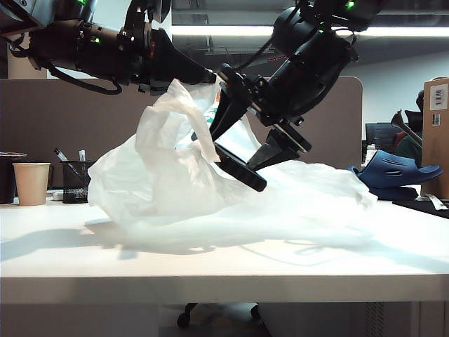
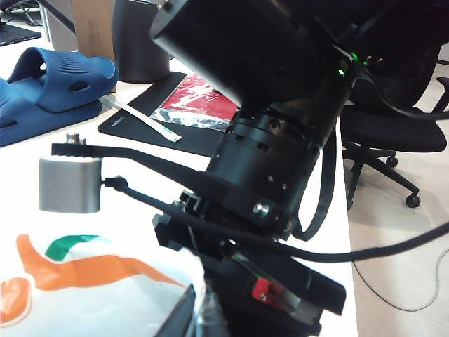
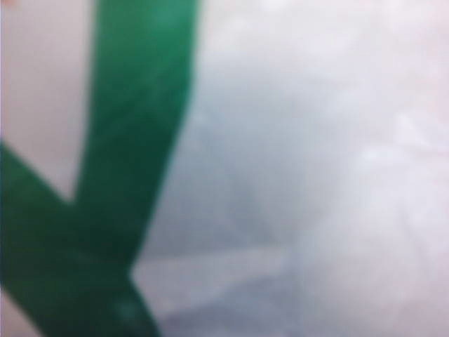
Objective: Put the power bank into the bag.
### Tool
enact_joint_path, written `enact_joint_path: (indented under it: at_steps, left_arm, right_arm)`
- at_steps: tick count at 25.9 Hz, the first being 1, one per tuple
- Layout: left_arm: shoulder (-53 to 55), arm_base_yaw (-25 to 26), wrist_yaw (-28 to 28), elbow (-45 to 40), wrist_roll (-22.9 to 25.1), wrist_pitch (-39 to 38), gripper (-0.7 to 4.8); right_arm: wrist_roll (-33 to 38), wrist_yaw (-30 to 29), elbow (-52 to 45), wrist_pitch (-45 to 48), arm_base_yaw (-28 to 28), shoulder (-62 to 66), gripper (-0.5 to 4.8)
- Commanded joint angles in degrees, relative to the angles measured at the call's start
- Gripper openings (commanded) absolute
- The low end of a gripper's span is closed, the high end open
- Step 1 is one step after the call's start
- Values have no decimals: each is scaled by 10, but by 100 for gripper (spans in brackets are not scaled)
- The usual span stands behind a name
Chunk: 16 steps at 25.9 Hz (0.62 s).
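The bag (image 1: 175, 182), crinkled white plastic, lies spread on the white table (image 1: 224, 263) with its top lifted. My left gripper (image 1: 210, 76) reaches in from the upper left and is shut on the raised top of the bag; in the left wrist view a twist of plastic sits in my left gripper (image 2: 201, 319). The right gripper (image 1: 238, 158) slants down from the upper right, shut on the power bank (image 1: 245, 172), a flat black slab tilted at the bag's mouth. The right wrist view shows only blurred bag plastic (image 3: 316, 140) with green lettering (image 3: 133, 105); its fingers are hidden.
A paper cup (image 1: 31, 182) and a mesh pen holder (image 1: 76, 179) stand at the back left. Dark blue slippers (image 1: 393, 174) and a cardboard box (image 1: 436, 133) are at the right. The right arm's wrist (image 2: 266, 140) hangs close to the left camera.
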Motion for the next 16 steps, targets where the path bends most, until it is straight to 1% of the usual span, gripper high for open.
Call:
enact_joint_path:
  at_steps: [1, 3, 4, 5, 7, 9, 12, 16]
  left_arm:
    - [-3, 0, 7, 2, -2, 7, -6]
    - [-3, 0, 7, 2, -2, 7, -6]
    - [-3, 0, 19, 2, -2, 7, -5]
    - [-3, 0, 22, 2, -2, 7, -6]
    - [-3, 0, 47, 2, -2, 7, -5]
    - [-3, 0, 49, 2, -3, 7, -6]
    - [-3, 0, 80, 2, -10, 7, -5]
    - [-3, 0, 78, 2, -10, 16, -6]
  right_arm:
    - [-25, 12, 5, -1, -13, -7, 228]
    - [-27, 19, 5, -3, -24, -7, 228]
    - [-26, 19, 5, 0, -34, -7, 229]
    - [-26, 19, 5, 3, -35, -7, 228]
    - [-26, 17, 5, 16, -39, -7, 228]
    - [-23, 14, 5, 26, -39, -6, 228]
    - [-23, 14, 5, 63, -39, -6, 229]
    - [-5, 7, 5, 69, -39, -5, 229]
